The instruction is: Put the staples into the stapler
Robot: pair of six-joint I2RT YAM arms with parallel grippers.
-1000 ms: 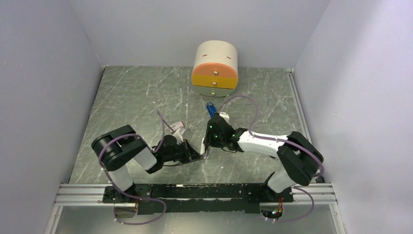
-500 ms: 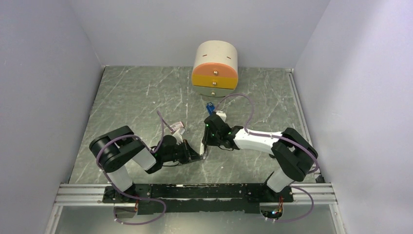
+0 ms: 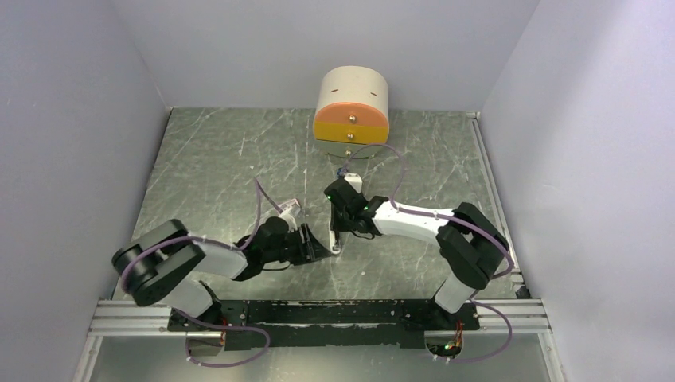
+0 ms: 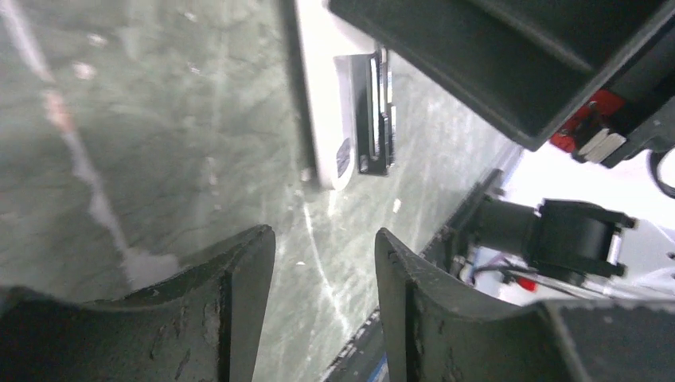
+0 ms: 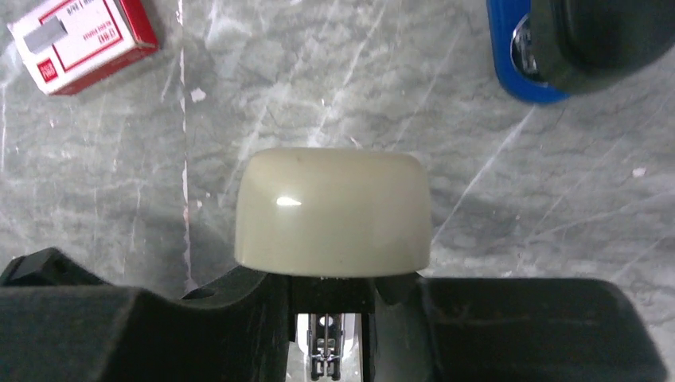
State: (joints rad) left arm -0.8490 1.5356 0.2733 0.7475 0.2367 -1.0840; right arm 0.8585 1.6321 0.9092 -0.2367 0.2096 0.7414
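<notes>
The stapler (image 5: 333,211), cream-white with a glossy rounded end and a black-and-metal magazine (image 4: 376,111) along one side, sits near the table's middle, a little toward the near edge, and the staples cannot be told apart from its metal channel.

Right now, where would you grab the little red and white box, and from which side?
Probably across its two long edges, coming straight down: the red-and-white box lies flat, label up, so its thin sides are the opposing faces.
</notes>
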